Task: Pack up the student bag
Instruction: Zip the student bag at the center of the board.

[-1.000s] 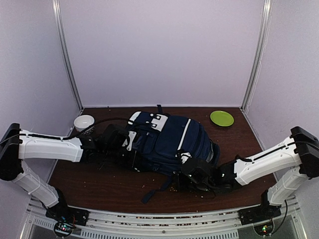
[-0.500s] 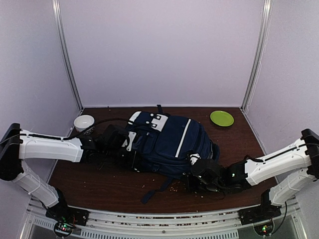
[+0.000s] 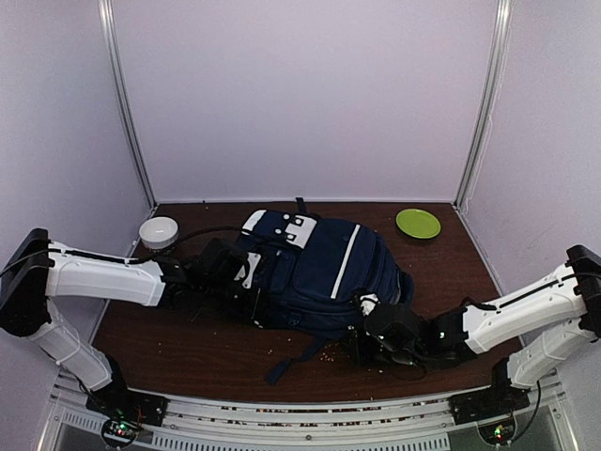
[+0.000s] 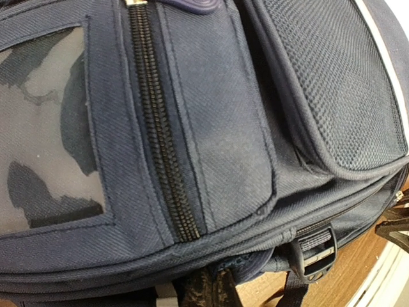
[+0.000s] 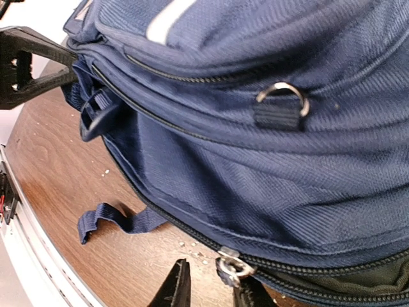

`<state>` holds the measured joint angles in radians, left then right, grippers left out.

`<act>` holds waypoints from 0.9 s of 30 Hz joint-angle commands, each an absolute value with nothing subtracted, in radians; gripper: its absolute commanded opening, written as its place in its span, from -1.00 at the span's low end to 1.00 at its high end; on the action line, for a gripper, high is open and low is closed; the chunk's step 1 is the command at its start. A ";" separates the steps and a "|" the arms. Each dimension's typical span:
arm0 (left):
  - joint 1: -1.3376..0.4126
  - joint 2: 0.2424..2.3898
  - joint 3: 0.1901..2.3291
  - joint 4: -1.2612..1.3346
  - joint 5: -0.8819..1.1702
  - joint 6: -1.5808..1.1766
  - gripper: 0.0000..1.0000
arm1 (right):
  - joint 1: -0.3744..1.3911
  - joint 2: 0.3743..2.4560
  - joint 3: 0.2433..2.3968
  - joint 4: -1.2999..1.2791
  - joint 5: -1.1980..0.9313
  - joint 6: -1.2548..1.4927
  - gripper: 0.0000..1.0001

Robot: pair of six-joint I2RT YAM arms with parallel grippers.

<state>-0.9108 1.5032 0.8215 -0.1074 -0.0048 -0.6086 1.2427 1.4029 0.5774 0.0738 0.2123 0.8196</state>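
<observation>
Right wrist view showed the student bag [image 5: 255, 160] lying flat on the table [image 3: 188, 348], long axis running far-left to near-right. Its zipper pull [image 5: 230, 265] sat between the parted fingers of the right gripper [image 5: 211, 291], at the near-right corner. The left gripper [image 4: 206, 289] was clenched at the bag's opposite end, its hold unclear. Bare wood lay nearward.

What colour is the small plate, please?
The plate is lime green; top external view.

The right gripper [image 5: 211, 289] shifts toward 3 o'clock along the bag's [image 3: 319, 268] near edge. Its jaws now stand slightly apart. The left gripper [image 3: 242, 280] stays in place.
</observation>
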 commanded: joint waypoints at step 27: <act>-1.094 1.330 0.916 -0.241 -0.201 -0.566 0.16 | 1.233 1.160 0.205 0.570 0.175 0.887 0.04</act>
